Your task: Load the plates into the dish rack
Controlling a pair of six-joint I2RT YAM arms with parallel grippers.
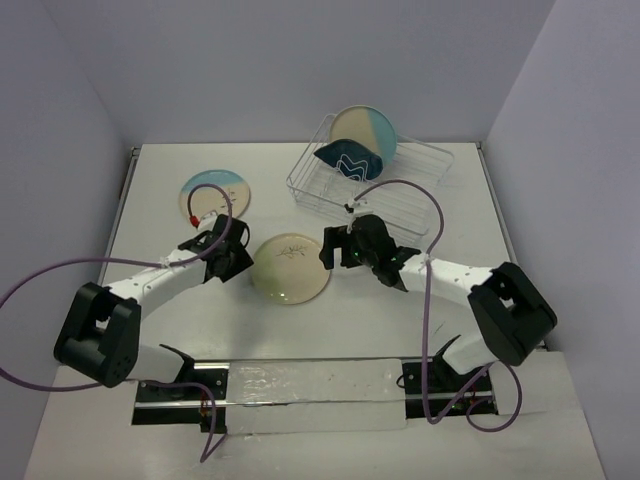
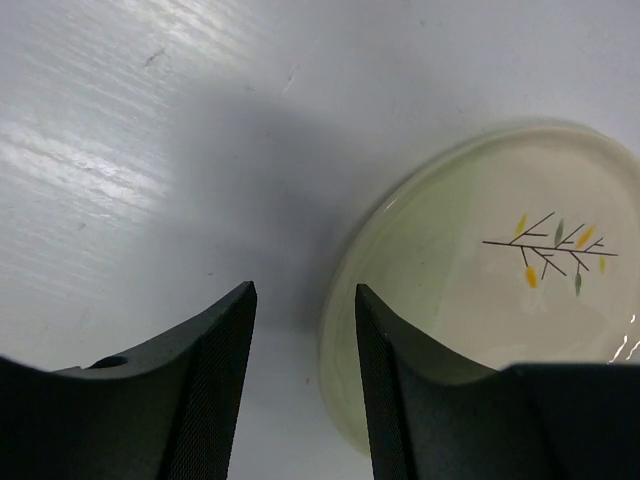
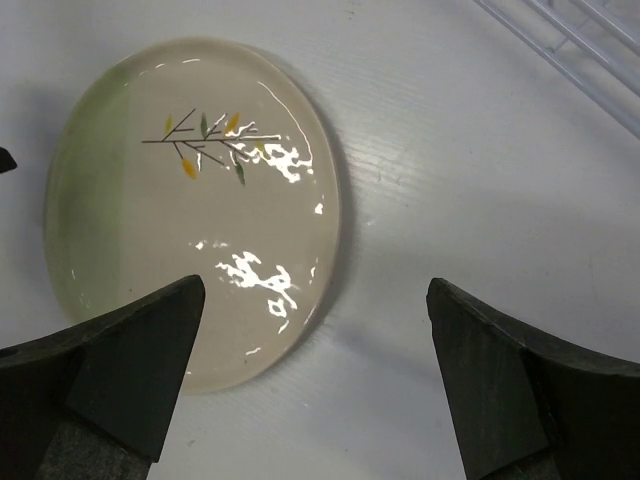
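Wide-open, the right gripper (image 3: 315, 290) straddles the rim of the cream plate (image 3: 190, 200) lying flat on the tabletop (image 3: 500, 150), poised to pinch it. At the opposite rim the left gripper (image 2: 302, 300) is moving, half open and empty, probably about to grip it.

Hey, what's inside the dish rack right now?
The dish rack holds two plates standing on edge: a cream and light blue plate behind, a dark blue plate in front, covering its lower part.
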